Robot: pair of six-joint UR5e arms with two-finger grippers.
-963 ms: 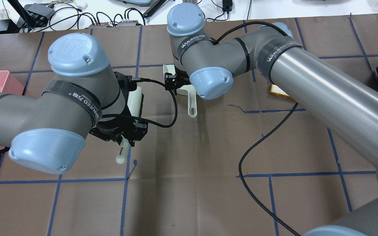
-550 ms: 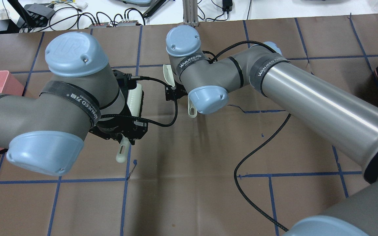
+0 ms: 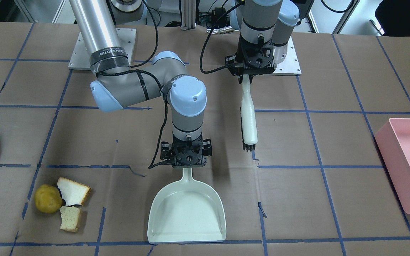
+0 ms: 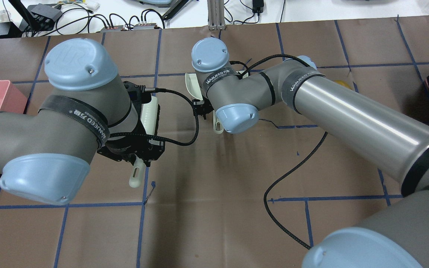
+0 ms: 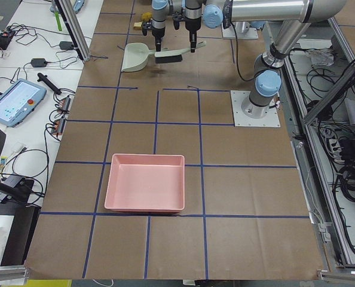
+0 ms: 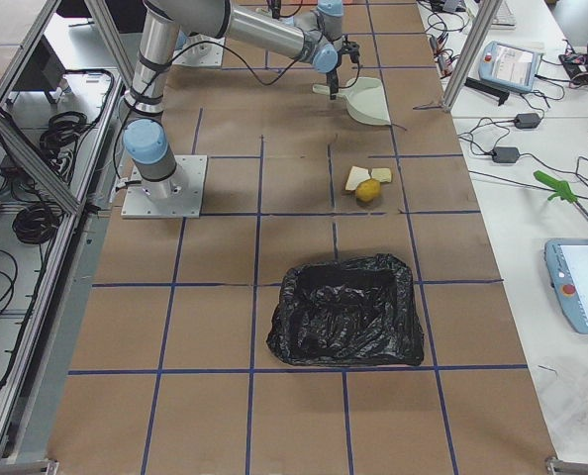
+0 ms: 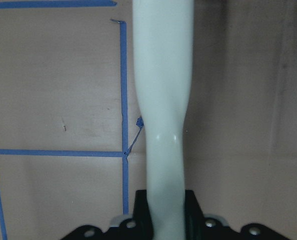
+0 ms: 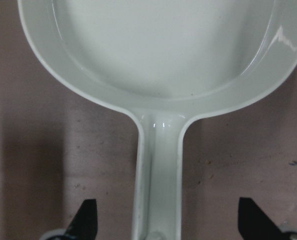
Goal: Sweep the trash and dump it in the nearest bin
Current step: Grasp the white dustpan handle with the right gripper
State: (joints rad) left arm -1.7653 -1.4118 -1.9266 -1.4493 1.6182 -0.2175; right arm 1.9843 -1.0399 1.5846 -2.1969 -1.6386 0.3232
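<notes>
Reading "WANJEED" on arm bands, brown paper table (image 3: 333,213) taped in blue squares, left gripper (image 3: 250,73) clamping brush (image 3: 248,121), right gripper (image 3: 186,156) open over dustpan (image 3: 187,213).

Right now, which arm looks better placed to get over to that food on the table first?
The right arm, probably. Its end effector is over the dustpan, which sits nearer the potato and bread slices. The left end effector holds the brush farther away.

A black band (image 4: 88,118) marked "WANJEED" with two Chinese characters is wrapped on the left arm (image 4: 50,123). Identical bands (image 4: 304,80) are carried on the right arm (image 4: 348,111). An embossed "UR" is borne by the left joint cap (image 4: 76,63) at 10 o'clock.
</notes>
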